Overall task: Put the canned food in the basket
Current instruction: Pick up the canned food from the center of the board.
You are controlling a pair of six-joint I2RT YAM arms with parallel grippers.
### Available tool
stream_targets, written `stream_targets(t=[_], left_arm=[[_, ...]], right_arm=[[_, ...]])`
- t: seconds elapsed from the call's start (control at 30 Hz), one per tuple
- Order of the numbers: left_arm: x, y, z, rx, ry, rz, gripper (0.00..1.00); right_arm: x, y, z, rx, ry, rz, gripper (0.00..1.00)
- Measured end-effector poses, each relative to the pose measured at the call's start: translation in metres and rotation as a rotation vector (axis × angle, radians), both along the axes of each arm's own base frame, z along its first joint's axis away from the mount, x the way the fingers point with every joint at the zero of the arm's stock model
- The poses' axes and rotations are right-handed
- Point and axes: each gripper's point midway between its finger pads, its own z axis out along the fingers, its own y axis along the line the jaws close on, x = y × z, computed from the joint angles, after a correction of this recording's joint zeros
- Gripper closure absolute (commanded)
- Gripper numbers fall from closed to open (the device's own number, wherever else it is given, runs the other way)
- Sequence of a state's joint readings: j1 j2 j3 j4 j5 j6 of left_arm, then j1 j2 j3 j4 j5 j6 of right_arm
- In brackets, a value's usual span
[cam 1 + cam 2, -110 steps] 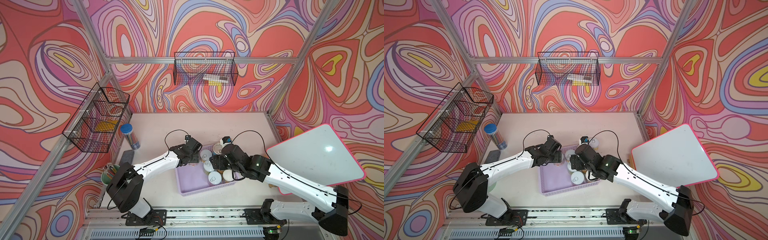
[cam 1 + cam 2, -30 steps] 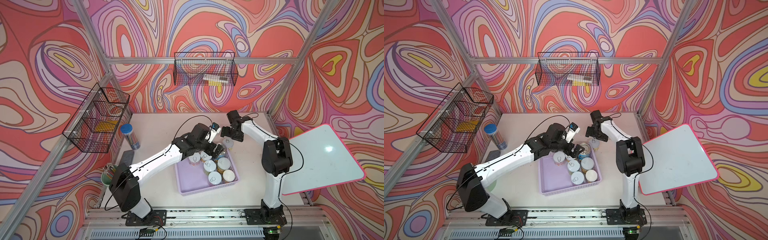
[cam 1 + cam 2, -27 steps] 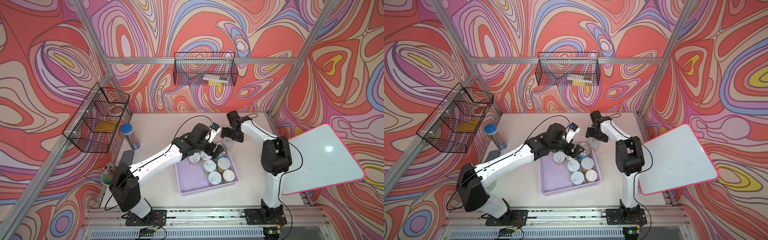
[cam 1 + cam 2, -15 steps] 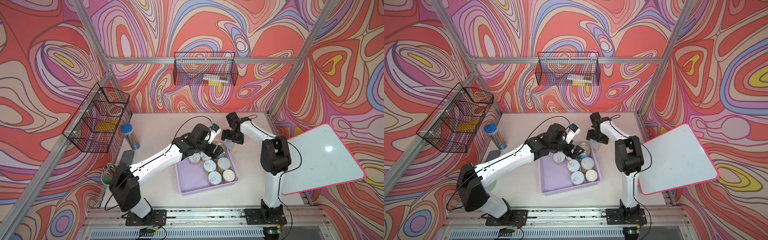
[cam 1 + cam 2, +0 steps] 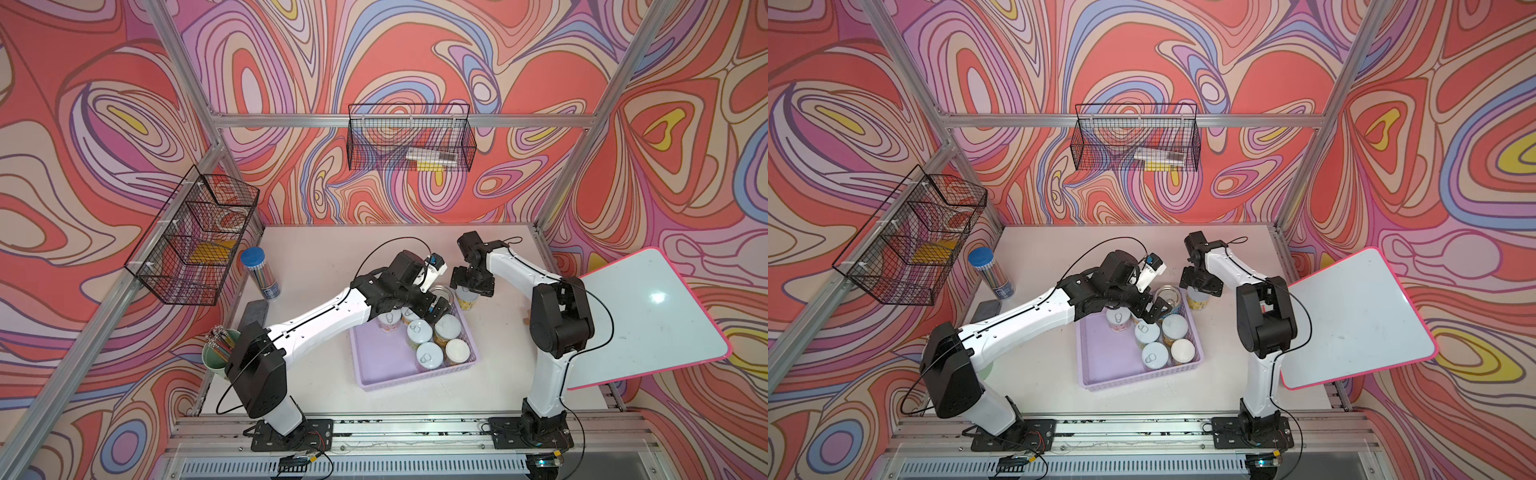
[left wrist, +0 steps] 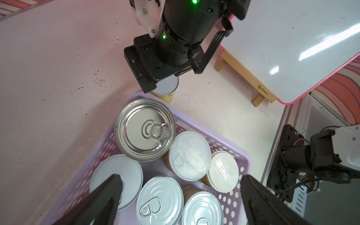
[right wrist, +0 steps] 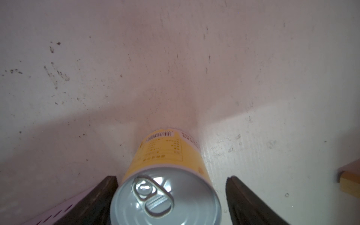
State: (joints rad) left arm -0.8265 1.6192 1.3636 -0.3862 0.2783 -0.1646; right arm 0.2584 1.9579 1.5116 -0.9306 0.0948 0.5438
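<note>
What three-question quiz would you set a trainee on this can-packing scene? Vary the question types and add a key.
1. Either-or: does the yellow can stand in the basket or on the table?
2. Multiple choice: the left gripper hangs A over the cans in the basket; B over the yellow can; C flat on the table.
3. True or false: the fingers of the right gripper stand on either side of the yellow can.
Key: 1 on the table, just outside the basket; 2 A; 3 true.
</note>
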Motion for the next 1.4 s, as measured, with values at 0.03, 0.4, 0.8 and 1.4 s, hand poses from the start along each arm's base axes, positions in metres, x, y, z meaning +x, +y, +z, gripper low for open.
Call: stream_targets(t=[0.03, 0.4, 0.8, 1.4], left_arm=[[0.0, 0.0, 0.0, 0.001, 0.0, -0.001, 0.01], [-0.001, 0.0, -0.001, 0.005, 0.003, -0.001, 0.01], [-0.002, 0.001, -0.003, 0.01, 0.008, 0.0, 0.01], [0.009, -0.008, 0.031, -0.033, -0.041, 0.008, 0.01]], right_arm=[[-0.001, 0.0, 0.0, 0.01, 0.003, -0.002, 0.14], [-0.009, 0.003, -0.004, 0.095, 0.027, -0.029, 0.22], [-0.013, 0.001, -0.003, 0.108, 0.03, -0.035, 0.29], [-0.016, -0.016, 0.089, 0.067, -0.148, -0.04, 0.35]])
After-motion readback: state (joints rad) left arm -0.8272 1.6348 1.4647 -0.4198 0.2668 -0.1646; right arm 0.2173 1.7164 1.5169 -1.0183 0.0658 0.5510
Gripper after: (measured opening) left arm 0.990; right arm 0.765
